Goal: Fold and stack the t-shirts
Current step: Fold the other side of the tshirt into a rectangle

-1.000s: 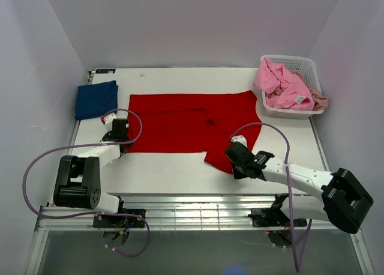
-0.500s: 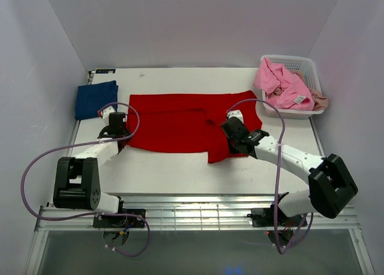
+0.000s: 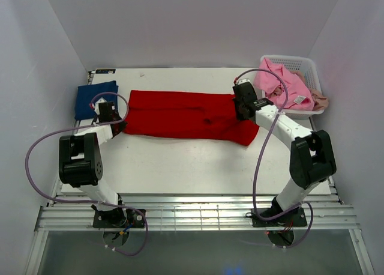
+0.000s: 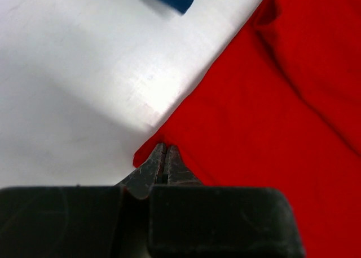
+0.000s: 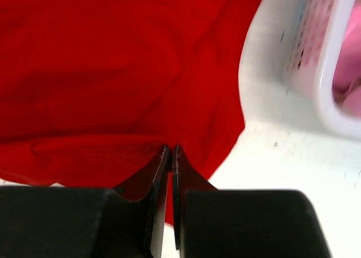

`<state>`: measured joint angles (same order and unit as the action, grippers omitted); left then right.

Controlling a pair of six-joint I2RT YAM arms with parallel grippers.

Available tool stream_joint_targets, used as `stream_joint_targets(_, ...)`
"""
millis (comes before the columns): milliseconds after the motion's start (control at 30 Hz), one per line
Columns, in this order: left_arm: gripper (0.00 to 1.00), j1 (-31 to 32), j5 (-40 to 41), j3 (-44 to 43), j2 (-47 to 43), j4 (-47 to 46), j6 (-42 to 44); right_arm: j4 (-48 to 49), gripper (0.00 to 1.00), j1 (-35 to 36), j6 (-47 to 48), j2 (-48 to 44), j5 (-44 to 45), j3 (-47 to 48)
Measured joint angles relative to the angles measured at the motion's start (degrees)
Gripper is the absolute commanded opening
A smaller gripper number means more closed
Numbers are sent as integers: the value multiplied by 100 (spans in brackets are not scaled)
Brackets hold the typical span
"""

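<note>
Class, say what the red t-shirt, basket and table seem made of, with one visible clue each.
The red t-shirt: soft matte cloth, perhaps cotton; it folds and creases. The basket: smooth white plastic, moulded lattice. The table: flat, hard white sheet, faintly reflective; material unclear.

Bright red t-shirt (image 3: pixel 180 114) is partly lifted by both grippers just left of the white basket (image 3: pixel 287 113). It is doubled into a long band running sideways, with the end nearest the basket sagging into a loose corner. Navy t-shirt (image 3: pixel 96 99) is sitting folded well apart from the basket, beyond the red one's far end. Pink t-shirt (image 3: pixel 281 86) is bunching up inside the basket and spilling over its rim. Beige t-shirt (image 3: pixel 321 101) is peeking out at the basket's right side.
</note>
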<state>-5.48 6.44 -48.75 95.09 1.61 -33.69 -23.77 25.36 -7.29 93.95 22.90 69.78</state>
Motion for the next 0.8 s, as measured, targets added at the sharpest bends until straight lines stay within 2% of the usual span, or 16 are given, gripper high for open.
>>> stream_joint_targets(200, 0, -87, -632, -807, 741, -87, -87, 39, 8, -280, 367, 828, -225, 929)
stream_joint_targets(367, 0, -85, -1110, -1235, 960, -160, -181, 31, 8, -417, 538, 1209, -365, 1281)
stream_joint_targets(567, 0, -98, -1394, -1661, 1058, -181, -234, -20, 8, -549, 625, 1329, -455, 1596)
stream_joint_targets(800, 0, -181, -1491, -1683, 1058, -162, -243, -31, 8, -686, 629, 1329, -494, 1847)
